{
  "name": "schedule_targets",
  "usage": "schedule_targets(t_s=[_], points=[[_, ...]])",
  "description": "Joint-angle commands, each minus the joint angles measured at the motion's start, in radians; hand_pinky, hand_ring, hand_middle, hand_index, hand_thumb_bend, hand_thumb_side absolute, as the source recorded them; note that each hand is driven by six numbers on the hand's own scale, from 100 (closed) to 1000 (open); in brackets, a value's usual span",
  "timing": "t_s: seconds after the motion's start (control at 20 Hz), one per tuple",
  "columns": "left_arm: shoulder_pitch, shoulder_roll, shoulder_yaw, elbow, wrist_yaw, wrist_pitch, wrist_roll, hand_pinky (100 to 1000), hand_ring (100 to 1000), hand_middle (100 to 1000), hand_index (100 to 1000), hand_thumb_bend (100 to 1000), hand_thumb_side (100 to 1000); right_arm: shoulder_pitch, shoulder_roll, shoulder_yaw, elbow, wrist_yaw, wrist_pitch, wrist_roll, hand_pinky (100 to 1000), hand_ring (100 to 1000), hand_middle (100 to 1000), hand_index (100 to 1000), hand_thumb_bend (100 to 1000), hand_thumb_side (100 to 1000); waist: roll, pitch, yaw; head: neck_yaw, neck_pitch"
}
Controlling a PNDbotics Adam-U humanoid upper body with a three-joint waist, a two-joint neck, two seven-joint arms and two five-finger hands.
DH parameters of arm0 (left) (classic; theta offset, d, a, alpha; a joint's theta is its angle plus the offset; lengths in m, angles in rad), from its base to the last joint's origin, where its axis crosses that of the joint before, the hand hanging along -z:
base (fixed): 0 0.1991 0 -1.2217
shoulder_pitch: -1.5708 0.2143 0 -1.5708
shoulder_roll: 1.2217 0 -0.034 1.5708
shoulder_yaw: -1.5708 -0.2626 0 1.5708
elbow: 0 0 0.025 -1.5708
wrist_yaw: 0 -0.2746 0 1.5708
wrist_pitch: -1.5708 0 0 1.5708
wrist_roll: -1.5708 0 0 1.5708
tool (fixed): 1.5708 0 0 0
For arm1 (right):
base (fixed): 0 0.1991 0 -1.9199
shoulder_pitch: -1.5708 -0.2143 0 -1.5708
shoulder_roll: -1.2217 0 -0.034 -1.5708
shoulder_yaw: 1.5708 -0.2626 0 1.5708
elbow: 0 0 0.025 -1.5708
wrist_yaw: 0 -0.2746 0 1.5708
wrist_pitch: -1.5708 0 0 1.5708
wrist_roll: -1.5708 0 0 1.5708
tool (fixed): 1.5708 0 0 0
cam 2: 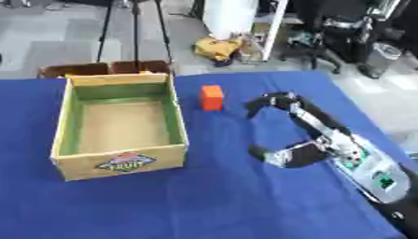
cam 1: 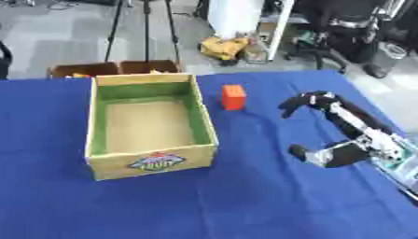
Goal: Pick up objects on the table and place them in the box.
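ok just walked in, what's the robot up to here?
It is loading a cardboard box on a blue-covered table. The box looks empty. One orange block stands on the cloth just right of the box. The right robot hand hangs over the cloth to the right of the block, fingers and thumb spread, holding nothing and apart from the block. The left robot hand is not in view.

Only the right hand (cam 2: 282,128) is seen: black fingers (cam 2: 265,101) and a black thumb (cam 2: 260,153) are joined by silver and white links. At the wrist (cam 2: 372,175), a pale casing is marked with small green patches.
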Motion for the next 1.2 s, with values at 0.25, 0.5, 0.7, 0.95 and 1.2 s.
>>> schedule_targets(t_s=[0.25, 0.5, 0.7, 0.95, 1.2], points=[[-0.006, 0.023, 0.010, -0.034, 0.012, -0.008, 0.000, 561, 608, 429, 622, 523, 936, -0.006, -0.058, -0.028, -0.004, 0.008, -0.010, -0.015, 805, 791, 625, 836, 411, 281, 0.002, -0.010, 0.002, -0.001, -0.013], [-0.009, 0.027, 0.011, -0.046, 0.022, -0.010, -0.002, 561, 608, 429, 623, 522, 924, 0.002, -0.096, -0.042, -0.001, 0.016, -0.019, -0.037, 804, 791, 637, 842, 439, 273, 0.001, -0.008, 0.010, 0.000, -0.013], [-0.011, 0.032, 0.007, -0.059, 0.033, -0.010, -0.008, 560, 607, 429, 622, 517, 913, 0.014, -0.150, -0.063, 0.012, 0.031, -0.030, -0.069, 803, 791, 651, 848, 464, 252, -0.002, -0.009, 0.032, 0.000, -0.012], [-0.015, 0.041, -0.003, -0.071, 0.046, -0.012, -0.023, 561, 607, 428, 622, 505, 906, 0.026, -0.204, -0.092, 0.077, 0.055, -0.039, -0.116, 804, 793, 665, 858, 470, 239, -0.005, -0.012, 0.082, -0.003, -0.012], [-0.023, 0.045, -0.011, -0.082, 0.060, -0.017, -0.044, 560, 607, 427, 624, 493, 902, 0.021, -0.221, -0.107, 0.182, 0.078, -0.044, -0.144, 808, 798, 675, 860, 453, 252, -0.008, -0.008, 0.140, -0.014, -0.021]])
